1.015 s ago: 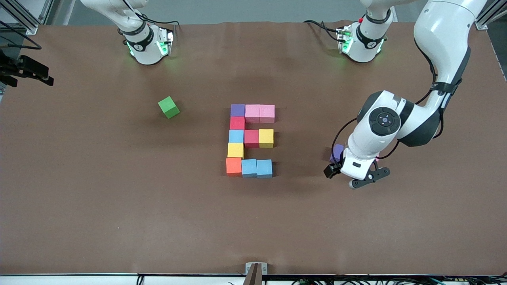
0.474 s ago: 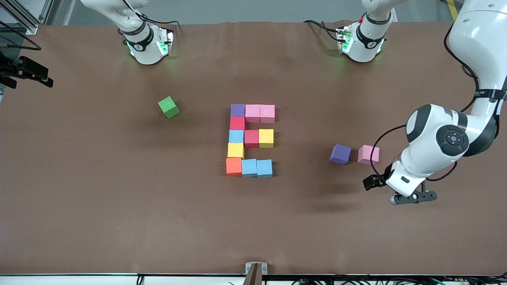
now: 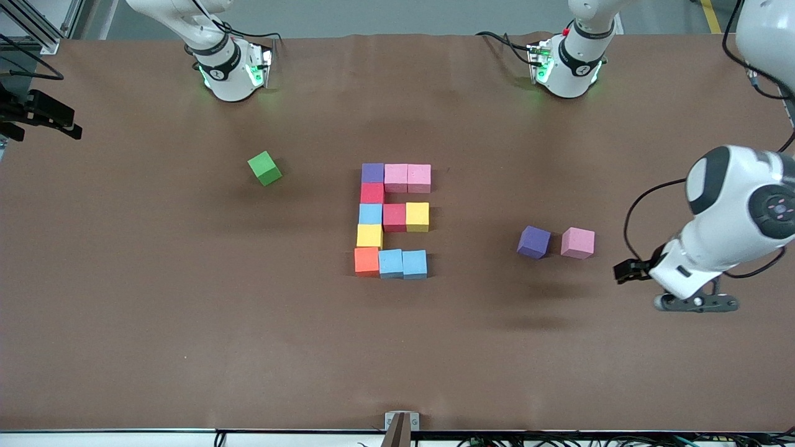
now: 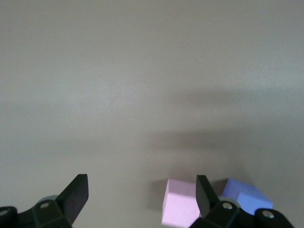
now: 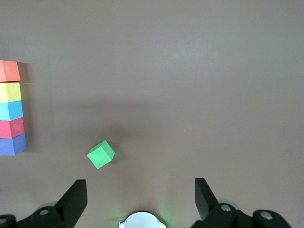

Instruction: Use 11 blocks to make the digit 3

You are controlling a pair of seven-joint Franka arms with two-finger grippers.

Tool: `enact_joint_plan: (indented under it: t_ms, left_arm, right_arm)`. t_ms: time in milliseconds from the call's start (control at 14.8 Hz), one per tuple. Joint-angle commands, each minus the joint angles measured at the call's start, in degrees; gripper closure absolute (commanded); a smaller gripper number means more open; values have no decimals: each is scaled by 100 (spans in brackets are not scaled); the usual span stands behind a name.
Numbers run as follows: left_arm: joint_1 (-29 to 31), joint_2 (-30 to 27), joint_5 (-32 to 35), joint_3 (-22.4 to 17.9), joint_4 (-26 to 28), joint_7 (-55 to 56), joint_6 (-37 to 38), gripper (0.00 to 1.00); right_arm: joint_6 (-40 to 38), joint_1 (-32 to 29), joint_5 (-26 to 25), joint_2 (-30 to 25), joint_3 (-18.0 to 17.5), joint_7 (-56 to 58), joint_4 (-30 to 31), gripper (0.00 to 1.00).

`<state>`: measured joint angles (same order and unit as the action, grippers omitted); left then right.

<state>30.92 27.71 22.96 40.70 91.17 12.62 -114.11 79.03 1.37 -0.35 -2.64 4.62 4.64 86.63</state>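
The blocks form an E-shaped figure (image 3: pixel 391 217) mid-table. Purple (image 3: pixel 372 172), red (image 3: pixel 372 193), blue (image 3: pixel 370 213), yellow (image 3: pixel 369 235) and orange (image 3: pixel 366 260) make its column. Two pink cubes (image 3: pixel 407 178), a red and a yellow cube (image 3: pixel 417 216) and two blue cubes (image 3: pixel 402 263) make its bars. My left gripper (image 3: pixel 695 304) (image 4: pixel 141 197) hangs open and empty over the table at the left arm's end, next to a loose pink cube (image 3: pixel 577 243) (image 4: pixel 180 204). My right gripper (image 5: pixel 141 199) is open and empty, high above its base, at the edge of the front view.
A loose purple cube (image 3: pixel 534 241) (image 4: pixel 247 197) sits beside the loose pink one, on the figure's side. A green cube (image 3: pixel 264 168) (image 5: pixel 101 154) lies alone toward the right arm's end. The right wrist view also catches the figure's column (image 5: pixel 12 109).
The left arm has swung away from the loose purple and pink cubes toward its own end of the table, uncovering both. The cubes and the right arm have not moved.
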Motion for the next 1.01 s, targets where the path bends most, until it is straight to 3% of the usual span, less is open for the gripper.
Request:
enact_joint_plan:
  t_ms: [0, 677, 812, 947]
  left_arm:
    - [194, -537, -282, 78, 94, -303, 450, 0]
    - [573, -1407, -959, 8, 85, -1376, 1136, 0]
    - [294, -1540, -1003, -280, 68, -1447, 1241, 0]
    - [-556, -1558, -1065, -1086, -290, -1464, 1652, 0]
  right_arm:
    - [69, 38, 27, -132, 4, -59, 99, 0]
    - [51, 38, 141, -141, 13, -59, 108, 0]
    - [51, 38, 141, -141, 13, -59, 108, 0]
    - [25, 38, 106, -141, 13, -59, 108, 0]
